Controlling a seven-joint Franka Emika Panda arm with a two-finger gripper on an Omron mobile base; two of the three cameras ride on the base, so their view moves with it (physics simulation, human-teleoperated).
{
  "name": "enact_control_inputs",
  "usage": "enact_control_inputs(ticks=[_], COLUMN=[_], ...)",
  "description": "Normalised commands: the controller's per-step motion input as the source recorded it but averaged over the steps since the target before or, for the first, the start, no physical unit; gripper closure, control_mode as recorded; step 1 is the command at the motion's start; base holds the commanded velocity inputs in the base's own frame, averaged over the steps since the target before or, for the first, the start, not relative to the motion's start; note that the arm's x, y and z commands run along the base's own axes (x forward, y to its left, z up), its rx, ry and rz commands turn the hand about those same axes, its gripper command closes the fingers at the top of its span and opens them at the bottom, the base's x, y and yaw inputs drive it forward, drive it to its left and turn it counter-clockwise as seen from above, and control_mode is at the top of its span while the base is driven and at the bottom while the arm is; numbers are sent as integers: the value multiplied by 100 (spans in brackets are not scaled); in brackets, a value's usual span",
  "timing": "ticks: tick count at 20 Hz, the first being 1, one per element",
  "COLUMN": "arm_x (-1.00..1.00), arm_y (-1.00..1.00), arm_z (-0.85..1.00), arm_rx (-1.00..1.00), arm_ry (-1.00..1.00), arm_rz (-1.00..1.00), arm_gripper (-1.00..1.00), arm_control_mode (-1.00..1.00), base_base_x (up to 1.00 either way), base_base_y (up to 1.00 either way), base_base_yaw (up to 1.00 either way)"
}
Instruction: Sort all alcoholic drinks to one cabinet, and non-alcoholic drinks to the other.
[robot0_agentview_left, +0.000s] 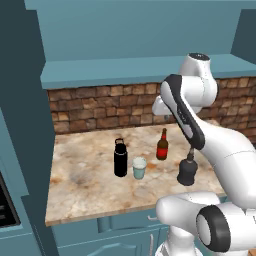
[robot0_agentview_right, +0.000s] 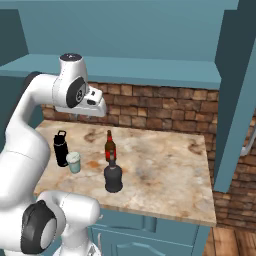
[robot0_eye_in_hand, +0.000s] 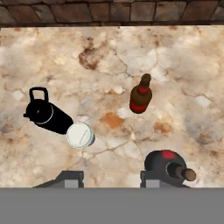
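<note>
Unsorted, all four on the table (robot0_agentview_left: 80, 175): flask (robot0_agentview_left: 120, 158), cup (robot0_agentview_left: 139, 168), beer bottle (robot0_agentview_left: 162, 145), squat bottle (robot0_agentview_left: 187, 170). Our pincer (robot0_eye_in_hand: 111, 177) holds nothing; it is wide open.

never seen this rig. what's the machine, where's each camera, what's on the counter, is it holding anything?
It is a white robot arm on a driving base, in a rendered kitchen. Two pictures come from cameras on the base, behind the arm to its left and right. The third looks straight down from the hand, with the gripper fingertips at its bottom edge. On the marble counter stand a black flask, a pale cup touching or nearly touching it, a red-labelled beer bottle and a dark round-bellied bottle. Above the brick wall is a teal cabinet. The gripper hangs high over the counter and holds nothing.
</note>
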Motion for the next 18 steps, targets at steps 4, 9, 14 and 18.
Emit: enact_control_inputs(ticks=[4,9,14,18], arm_x=[-25,-93,-63,-14], arm_y=[-7,-17,-26,-29], arm_z=[-9,-44,-55,-52], arm_rx=[0,-1,0,-2], arm_ry=[-15,-33,-1,1], arm_rz=[0,0,0,-4], arm_gripper=[-100,-100,-100,-100], arm_control_mode=[-100,-100,-100,-100], base_base_x=[0,0,0,0], base_base_y=[0,0,0,0], base_base_yaw=[0,0,0,0])
